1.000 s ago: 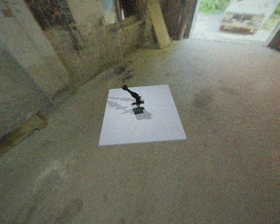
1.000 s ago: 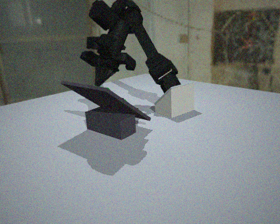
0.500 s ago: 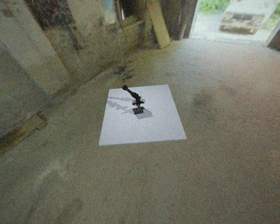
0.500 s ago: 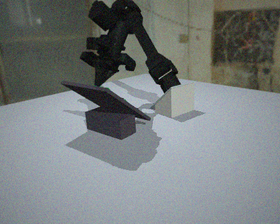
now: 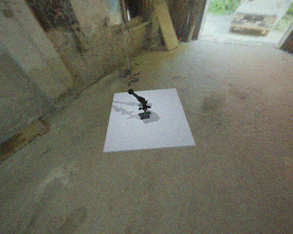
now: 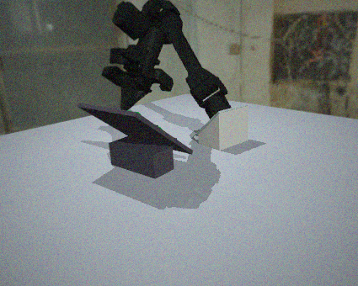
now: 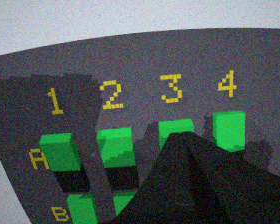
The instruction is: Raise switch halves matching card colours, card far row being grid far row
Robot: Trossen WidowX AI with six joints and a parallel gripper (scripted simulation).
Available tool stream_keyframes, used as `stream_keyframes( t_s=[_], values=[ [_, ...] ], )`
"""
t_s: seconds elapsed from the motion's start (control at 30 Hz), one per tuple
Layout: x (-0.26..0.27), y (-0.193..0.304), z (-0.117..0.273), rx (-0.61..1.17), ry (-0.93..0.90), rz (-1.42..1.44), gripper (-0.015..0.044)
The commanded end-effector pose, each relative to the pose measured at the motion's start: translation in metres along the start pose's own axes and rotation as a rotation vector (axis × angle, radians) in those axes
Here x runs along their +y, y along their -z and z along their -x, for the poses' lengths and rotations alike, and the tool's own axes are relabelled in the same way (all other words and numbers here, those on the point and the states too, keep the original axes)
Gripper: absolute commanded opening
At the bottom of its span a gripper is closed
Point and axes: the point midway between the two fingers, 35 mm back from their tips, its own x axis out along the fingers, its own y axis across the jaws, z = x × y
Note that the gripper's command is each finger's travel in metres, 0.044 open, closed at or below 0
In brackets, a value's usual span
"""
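My gripper [image 7: 179, 141] pinched fully closed on nothing, tip at the row A switch [image 7: 176, 129] under column 3, sloped panel [image 6: 133, 126] beneath

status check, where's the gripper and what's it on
Gripper shut, empty, tip low over column 3, row A switch. Panel tilted on its block. Card out of sight, nothing blocking.
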Motion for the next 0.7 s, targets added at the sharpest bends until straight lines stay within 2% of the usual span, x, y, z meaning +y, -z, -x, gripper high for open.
stream_keyframes(
  t_s=[0.0, 0.37, 0.43, 0.57, 0.67],
  values=[
    [0.001, 0.000, -0.001, 0.000, -0.005, 0.005, 0.0000],
    [0.001, 0.000, -0.003, 0.000, -0.005, 0.005, 0.0000],
    [0.001, 0.000, 0.009, -0.002, -0.002, 0.001, 0.0000],
    [0.002, 0.003, 0.059, -0.021, -0.008, 0.007, 0.0000],
    [0.001, 0.003, 0.062, -0.022, -0.008, 0.007, 0.0000]
  ],
)
